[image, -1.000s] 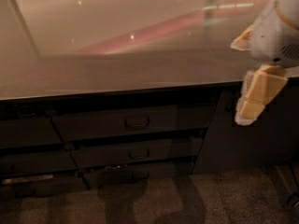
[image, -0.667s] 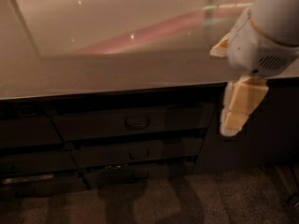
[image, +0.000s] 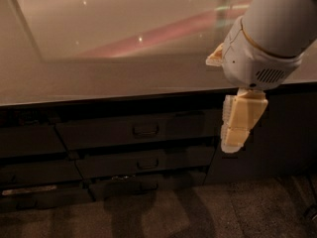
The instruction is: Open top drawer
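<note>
The top drawer (image: 114,132) is a wide dark front just under the counter edge, sitting flush with its neighbours. A small dark loop handle (image: 145,130) sits at its centre. My gripper (image: 234,144) hangs point-down from the white wrist at the right. It is in front of the drawer's right end, to the right of the handle and apart from it. Nothing shows in the gripper.
A glossy counter top (image: 99,78) overhangs the drawers. Below the top drawer are a slimmer second front (image: 148,163) and a lower one (image: 143,185). More dark fronts (image: 29,143) stack at the left, and a plain dark panel (image: 282,133) stands at the right. Carpet (image: 163,212) covers the floor.
The arm has swung left and nearer the camera, so it fills more of the view. The gripper now hangs at about the same height, over the drawer's right end. The drawer has not moved.
</note>
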